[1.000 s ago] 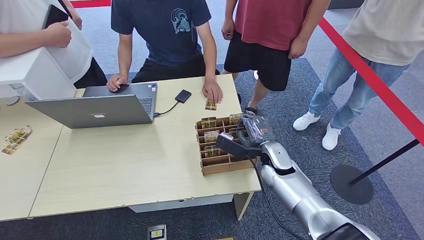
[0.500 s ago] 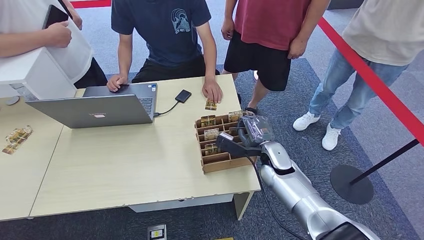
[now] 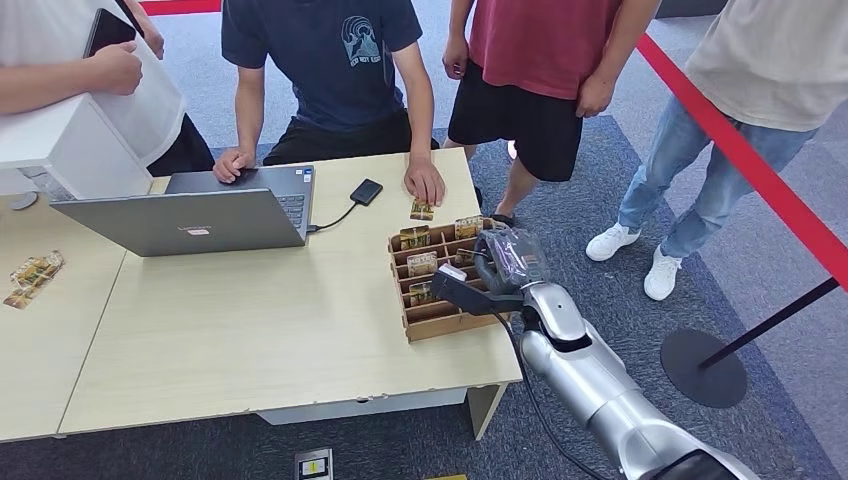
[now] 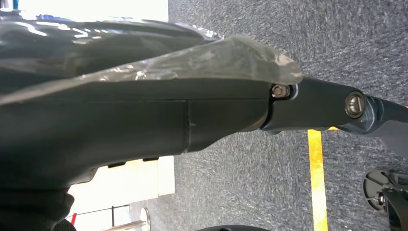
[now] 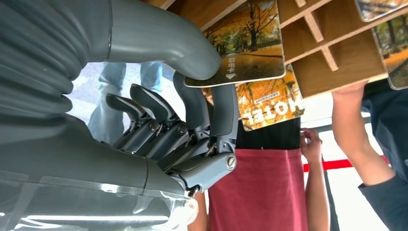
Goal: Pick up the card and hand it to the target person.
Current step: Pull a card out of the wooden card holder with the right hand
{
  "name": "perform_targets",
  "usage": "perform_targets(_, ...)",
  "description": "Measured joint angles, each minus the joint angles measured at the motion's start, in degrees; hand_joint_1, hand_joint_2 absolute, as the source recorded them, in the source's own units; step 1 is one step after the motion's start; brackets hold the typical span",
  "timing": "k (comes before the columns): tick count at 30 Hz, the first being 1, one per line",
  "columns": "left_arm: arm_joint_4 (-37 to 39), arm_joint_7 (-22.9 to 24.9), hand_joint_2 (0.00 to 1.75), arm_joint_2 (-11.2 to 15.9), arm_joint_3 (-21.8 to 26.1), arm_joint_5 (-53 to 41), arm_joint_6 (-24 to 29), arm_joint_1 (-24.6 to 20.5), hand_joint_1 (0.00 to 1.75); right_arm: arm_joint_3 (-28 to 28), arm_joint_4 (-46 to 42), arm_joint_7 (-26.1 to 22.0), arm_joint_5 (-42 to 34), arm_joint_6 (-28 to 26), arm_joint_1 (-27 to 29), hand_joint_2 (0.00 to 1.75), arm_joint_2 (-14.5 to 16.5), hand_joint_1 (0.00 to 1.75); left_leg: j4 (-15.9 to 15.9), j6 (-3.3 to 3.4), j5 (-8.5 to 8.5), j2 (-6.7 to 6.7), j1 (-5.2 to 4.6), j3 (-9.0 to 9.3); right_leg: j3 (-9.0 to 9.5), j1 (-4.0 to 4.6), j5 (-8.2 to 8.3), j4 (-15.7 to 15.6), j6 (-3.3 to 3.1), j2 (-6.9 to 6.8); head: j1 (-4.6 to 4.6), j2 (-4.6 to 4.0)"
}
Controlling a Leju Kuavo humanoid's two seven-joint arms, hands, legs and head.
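Right hand [image 3: 478, 283]: is being held over the right edge of the wooden card rack [image 3: 437, 322], right of centre in the head view. In the right wrist view [image 5: 192, 120], a card [image 5: 245, 41] with an autumn-tree print is being pinched between the thick grey thumb and the dark fingers [image 5: 222, 108].
Card: is being gripped at its near edge, at the top centre of the right wrist view, against the rack's compartments. Whether it is being lifted clear of its slot cannot be told.
Other cards: a second one, printed "HOTEL" [image 5: 269, 103], is lying just behind the pinched one; more are standing in the rack's upper compartments [image 3: 414, 238].
Loose card [image 3: 421, 210]: is lying on the table [image 3: 250, 320] above the rack, just under a person's hand [image 3: 425, 183].
Left hand [image 4: 144, 115]: is being seen close up against grey carpet; the state of its fingers cannot be told.
People: three are standing along the top of the head view, and one in the dark blue shirt [image 3: 330, 55] is sitting, leaning both hands on the table.
Laptop [image 3: 190, 215]: is standing open at upper left of the table, a cable running to a small black device [image 3: 366, 191].
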Motion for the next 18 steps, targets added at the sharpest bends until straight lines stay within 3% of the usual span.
perform_targets(18,0.02,-0.33,0.0,0.04,0.01,-0.07,-0.52,0.02,0.0,-0.39,-10.8,2.9,1.7,4.07,3.64,1.75,-2.69,1.75,0.0,0.0,0.0,0.0,0.0,-0.09,-0.1,0.0,0.0,0.0,0.0,0.0,0.0,0.0)
